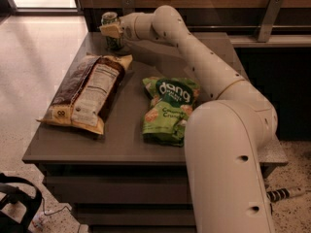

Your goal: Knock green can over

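We see our end effector (111, 30) right against the upright green can (110, 18), a brown snack bag (85, 93) just before that can, and cannot tell how open it is.

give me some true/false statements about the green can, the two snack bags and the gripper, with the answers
1. The green can stands upright near the far edge of the table. True.
2. The gripper hovers over the green dang bag. False: it is at the green can, at the table's far corner.
3. The brown bag lies flat, on the picture's left of the dang bag. True.
4. The green can lies on top of the brown bag. False: it stands on the table, beyond the bag's far end.
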`<act>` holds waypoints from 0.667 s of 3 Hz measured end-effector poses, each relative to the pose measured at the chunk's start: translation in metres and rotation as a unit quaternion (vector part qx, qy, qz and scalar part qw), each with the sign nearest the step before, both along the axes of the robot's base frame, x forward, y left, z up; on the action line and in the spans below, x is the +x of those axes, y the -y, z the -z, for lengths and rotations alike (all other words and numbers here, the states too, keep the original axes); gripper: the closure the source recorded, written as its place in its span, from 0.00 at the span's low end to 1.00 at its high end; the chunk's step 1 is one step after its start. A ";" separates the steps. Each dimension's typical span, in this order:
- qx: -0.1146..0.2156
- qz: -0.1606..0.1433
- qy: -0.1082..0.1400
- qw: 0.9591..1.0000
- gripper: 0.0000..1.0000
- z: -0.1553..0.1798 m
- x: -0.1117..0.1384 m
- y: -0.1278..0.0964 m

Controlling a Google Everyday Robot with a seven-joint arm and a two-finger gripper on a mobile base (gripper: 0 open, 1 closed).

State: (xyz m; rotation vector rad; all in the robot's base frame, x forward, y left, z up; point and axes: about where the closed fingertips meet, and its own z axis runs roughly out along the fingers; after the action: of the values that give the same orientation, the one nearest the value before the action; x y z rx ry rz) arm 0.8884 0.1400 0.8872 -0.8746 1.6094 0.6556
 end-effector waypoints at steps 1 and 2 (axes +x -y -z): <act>0.000 -0.002 -0.001 1.000 0.87 0.002 -0.001 -0.003; 0.000 -0.004 -0.002 1.000 1.00 0.003 -0.001 -0.007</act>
State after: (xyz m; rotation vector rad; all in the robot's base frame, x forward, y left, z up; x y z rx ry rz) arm 0.8875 0.1466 0.8838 -0.8807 1.6107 0.6634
